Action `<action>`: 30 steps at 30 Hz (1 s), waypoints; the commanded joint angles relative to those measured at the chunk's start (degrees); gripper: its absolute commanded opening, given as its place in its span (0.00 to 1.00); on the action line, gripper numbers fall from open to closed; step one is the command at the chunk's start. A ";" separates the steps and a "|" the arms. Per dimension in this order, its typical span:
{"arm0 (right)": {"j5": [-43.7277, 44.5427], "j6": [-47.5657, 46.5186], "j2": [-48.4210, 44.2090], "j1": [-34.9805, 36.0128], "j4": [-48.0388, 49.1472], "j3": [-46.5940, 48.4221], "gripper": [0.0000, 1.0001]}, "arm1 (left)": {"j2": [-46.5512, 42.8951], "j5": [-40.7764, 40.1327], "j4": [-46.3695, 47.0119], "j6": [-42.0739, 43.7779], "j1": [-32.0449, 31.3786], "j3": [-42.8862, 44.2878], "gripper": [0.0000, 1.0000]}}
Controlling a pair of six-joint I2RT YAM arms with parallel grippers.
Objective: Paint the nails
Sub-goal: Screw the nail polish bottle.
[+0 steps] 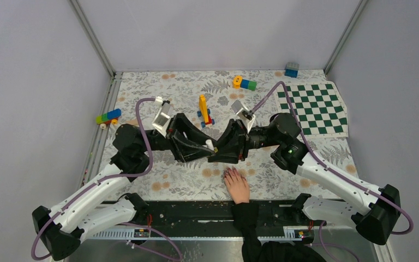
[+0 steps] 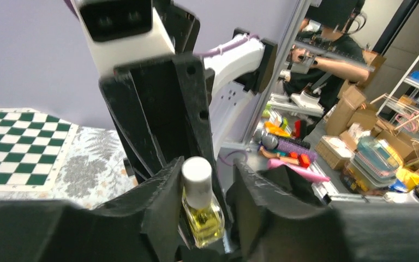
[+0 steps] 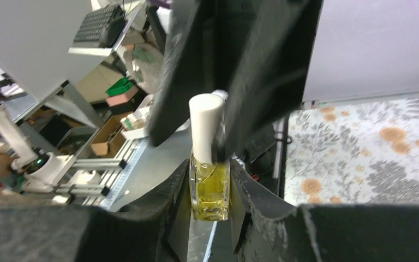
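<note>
A small glass bottle [image 3: 210, 188] of yellowish liquid with a white cap [image 2: 196, 174] hangs above the floral cloth between both arms. My right gripper [image 3: 210, 166] is shut on the bottle's glass body. My left gripper [image 2: 207, 166] stands round the cap, one finger against it and a narrow gap at the other. In the top view the bottle [image 1: 209, 144] shows where the left gripper [image 1: 203, 146] and right gripper [image 1: 221, 152] meet. A pale hand [image 1: 238, 186] in a black sleeve lies flat just in front, its dark nails [image 1: 230, 171] pointing toward the grippers.
Toy brick builds stand behind the arms [image 1: 203, 109], at the back [image 1: 244, 83] and at the left [image 1: 108, 116]. A blue brick [image 1: 291, 69] sits in the far right corner. A green chessboard mat [image 1: 313, 106] lies at the right on the floral cloth [image 1: 185, 183].
</note>
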 commanded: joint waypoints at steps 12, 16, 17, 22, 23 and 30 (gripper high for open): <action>11.96 -13.38 -4.63 -0.40 -9.43 2.11 0.00 | -2.26 -15.02 -19.52 7.60 -0.88 2.53 0.99; 14.29 -15.16 -4.95 -0.42 -11.21 1.78 0.00 | -3.44 -18.36 -18.99 7.00 -0.76 1.36 0.99; 14.85 -15.41 -4.96 -0.46 -11.46 1.71 0.00 | -3.86 -18.79 -18.50 6.73 -0.75 0.99 0.99; 20.42 -16.70 -4.50 -0.46 -13.50 1.49 0.00 | -6.58 -23.34 -14.85 4.61 -0.68 -1.31 0.99; 22.27 -17.17 -4.37 -0.41 -14.04 1.42 0.00 | -7.15 -24.67 -13.84 3.86 -0.66 -1.92 0.99; 34.09 -20.88 -3.91 1.11 -15.64 0.06 0.00 | -6.47 -37.79 -19.07 -3.51 -0.61 -1.66 0.97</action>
